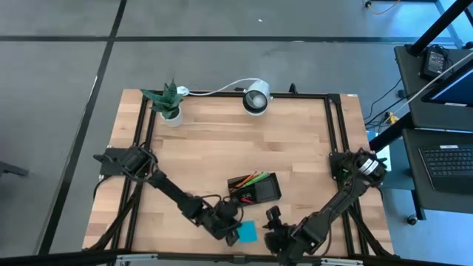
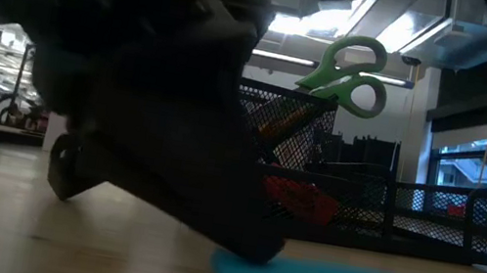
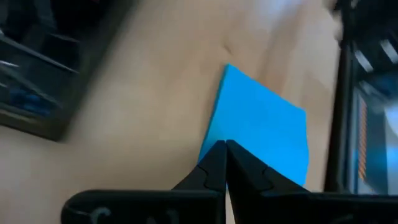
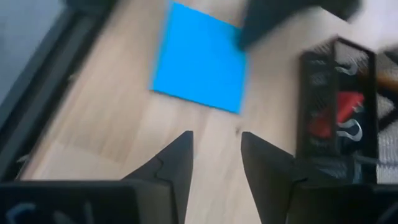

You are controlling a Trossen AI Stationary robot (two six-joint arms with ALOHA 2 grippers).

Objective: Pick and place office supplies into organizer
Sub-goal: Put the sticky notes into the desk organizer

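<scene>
Green-handled scissors [image 2: 354, 71], orange pencils [image 1: 253, 179] already in black mesh organizer [image 1: 259, 191]; blue square sticky-note pad [image 1: 247, 233] left, beside pinched-closed left gripper [image 3: 224, 163]; right gripper [image 4: 214, 152] spread, empty.

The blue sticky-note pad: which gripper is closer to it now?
Left. The left gripper, fingers closed, is at the blue sticky-note pad edge; the right gripper, open, sits apart from it.

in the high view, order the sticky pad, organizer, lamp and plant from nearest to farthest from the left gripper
1. Sticky pad, right beside the left gripper at the table's near edge.
2. Organizer, just behind.
3. Lamp, far edge.
4. Plant, far left corner.
</scene>
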